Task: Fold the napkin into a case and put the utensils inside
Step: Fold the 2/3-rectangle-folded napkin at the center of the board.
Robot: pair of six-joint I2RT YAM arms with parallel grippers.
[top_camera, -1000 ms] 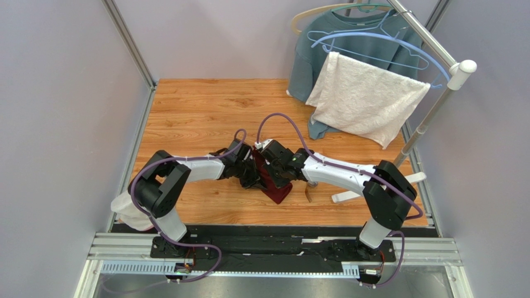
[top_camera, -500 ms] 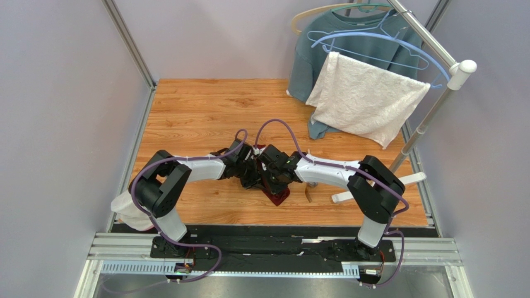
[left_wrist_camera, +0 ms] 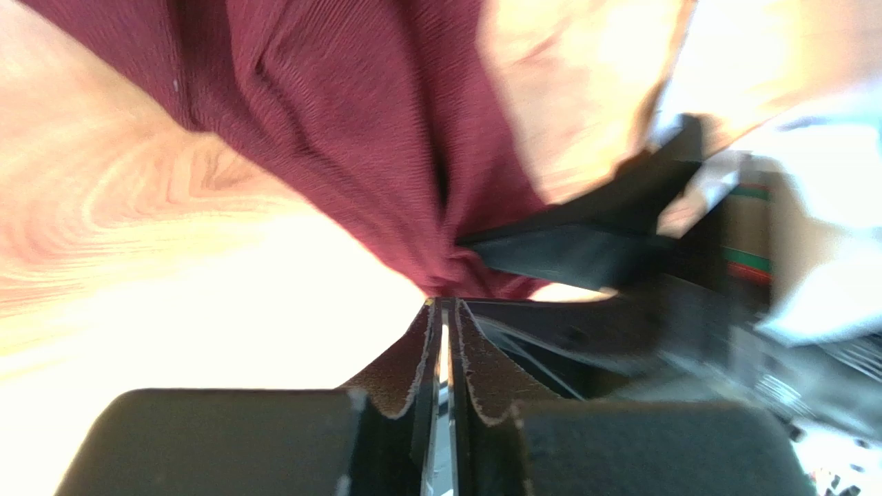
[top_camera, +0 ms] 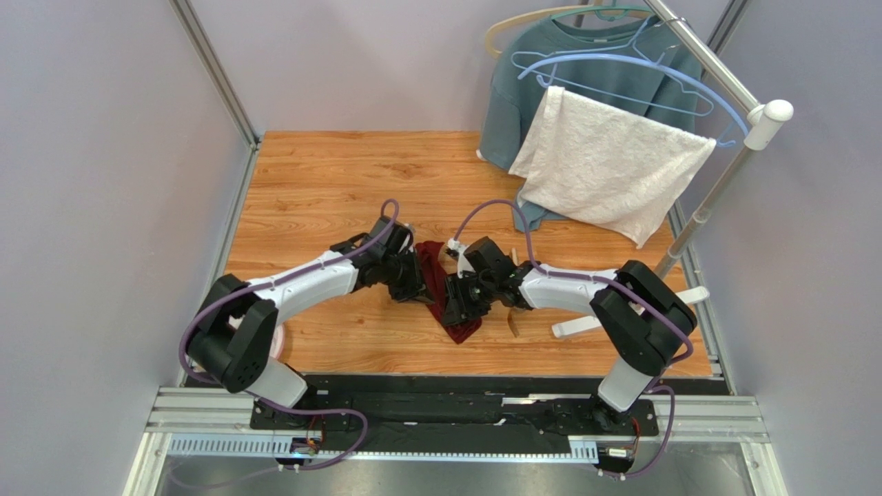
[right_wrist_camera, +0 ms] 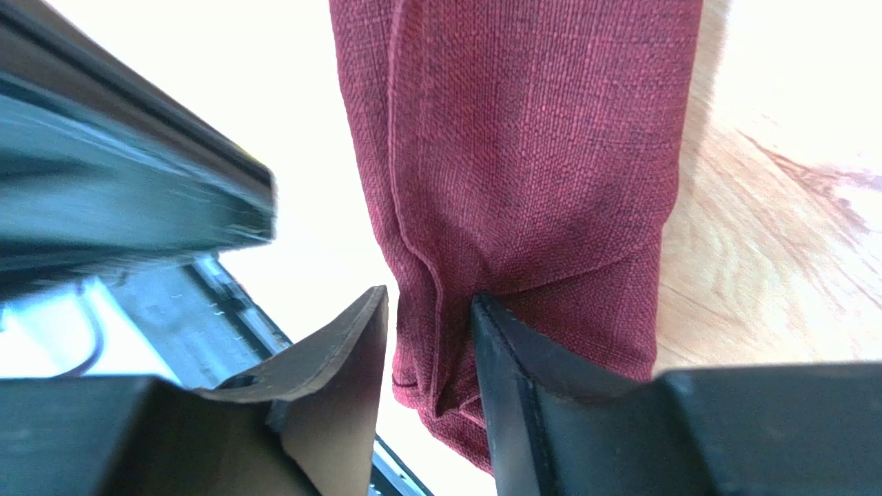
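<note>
Folded to a narrow strip, the napkin [top_camera: 433, 267] lies near the middle of the surface [top_camera: 311, 186]. The right end effector [right_wrist_camera: 428, 300] stands open astride its seamed edge, likely to leave the fold undisturbed. The left end effector [left_wrist_camera: 445, 307] is nearly closed at a bunched corner; whether it grips cannot be told. The fork [top_camera: 512, 326] waits just beside.
</note>
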